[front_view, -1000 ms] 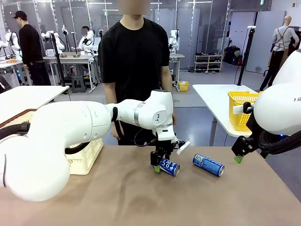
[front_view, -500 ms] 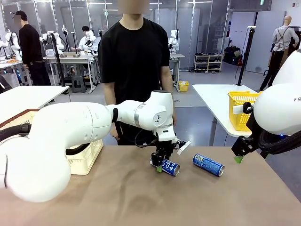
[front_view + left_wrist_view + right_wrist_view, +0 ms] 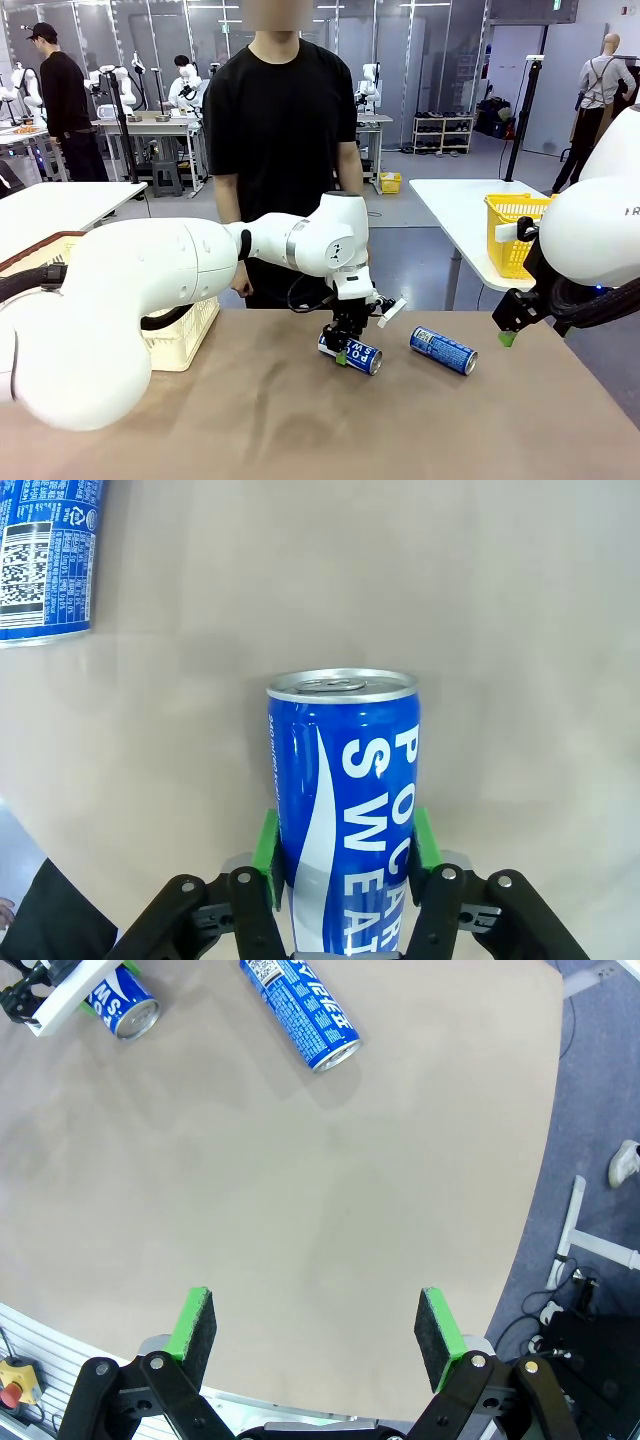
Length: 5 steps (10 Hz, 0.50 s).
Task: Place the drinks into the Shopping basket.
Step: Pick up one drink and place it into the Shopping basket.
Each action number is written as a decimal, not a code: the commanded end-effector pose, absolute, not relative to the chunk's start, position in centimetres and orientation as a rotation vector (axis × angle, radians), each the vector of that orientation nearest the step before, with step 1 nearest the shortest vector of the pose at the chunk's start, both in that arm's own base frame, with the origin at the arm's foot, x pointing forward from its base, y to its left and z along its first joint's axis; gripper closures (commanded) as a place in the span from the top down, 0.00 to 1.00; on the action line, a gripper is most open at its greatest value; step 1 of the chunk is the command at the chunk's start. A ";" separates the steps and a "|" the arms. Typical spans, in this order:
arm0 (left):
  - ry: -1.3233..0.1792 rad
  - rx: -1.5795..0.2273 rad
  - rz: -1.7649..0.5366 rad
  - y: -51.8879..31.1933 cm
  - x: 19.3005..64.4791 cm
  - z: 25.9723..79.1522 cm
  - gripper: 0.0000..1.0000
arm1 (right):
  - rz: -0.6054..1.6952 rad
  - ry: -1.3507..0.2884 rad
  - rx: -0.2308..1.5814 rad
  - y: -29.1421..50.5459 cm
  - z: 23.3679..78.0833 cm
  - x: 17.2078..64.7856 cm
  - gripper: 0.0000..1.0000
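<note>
A blue drink can (image 3: pixel 360 356) lies on its side near the middle of the brown table, and my left gripper (image 3: pixel 344 347) is shut on it from above. In the left wrist view the green pads (image 3: pixel 267 855) press both sides of this can (image 3: pixel 345 780). A second blue can (image 3: pixel 443 350) lies on its side to its right, also seen as a can (image 3: pixel 45 555) at the top left. My right gripper (image 3: pixel 507 335) hangs open over the table's right edge, its jaws (image 3: pixel 315 1332) wide apart above bare table. The Shopping basket (image 3: pixel 190 330) stands at the left, mostly hidden behind my left arm.
A person in a black shirt (image 3: pixel 285 130) stands at the far edge, just behind the cans. A yellow mesh basket (image 3: pixel 515 230) sits on another table at the back right. The table's rounded right edge (image 3: pixel 530 1210) lies close to my right gripper.
My left gripper's jaws have closed on the nearer blue can, which has barely shifted. The right arm has not moved.
</note>
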<state>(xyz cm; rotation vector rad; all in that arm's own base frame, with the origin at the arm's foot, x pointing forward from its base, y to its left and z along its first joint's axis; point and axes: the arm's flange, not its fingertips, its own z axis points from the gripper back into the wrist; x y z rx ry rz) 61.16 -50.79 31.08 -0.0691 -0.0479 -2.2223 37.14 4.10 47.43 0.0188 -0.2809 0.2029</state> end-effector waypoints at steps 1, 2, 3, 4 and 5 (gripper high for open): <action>-0.041 -0.114 -2.182 -52.5 62.4 31.6 0.03 | 0.220 -0.278 0.015 3.9 47.5 37.3 1.00; -0.032 -0.133 -2.191 -52.5 62.0 32.5 0.00 | 0.220 -0.278 0.015 3.9 47.5 37.3 1.00; -0.049 -0.129 -2.199 -52.0 61.7 34.3 0.00 | 0.220 -0.278 0.015 3.9 47.5 37.3 1.00; -0.058 -0.134 -2.198 -51.5 61.4 36.2 0.00 | 0.220 -0.278 0.015 3.9 47.5 37.3 1.00; -0.104 -0.165 -2.212 -50.7 61.2 38.5 0.00 | 0.220 -0.278 0.015 3.9 47.5 37.3 1.00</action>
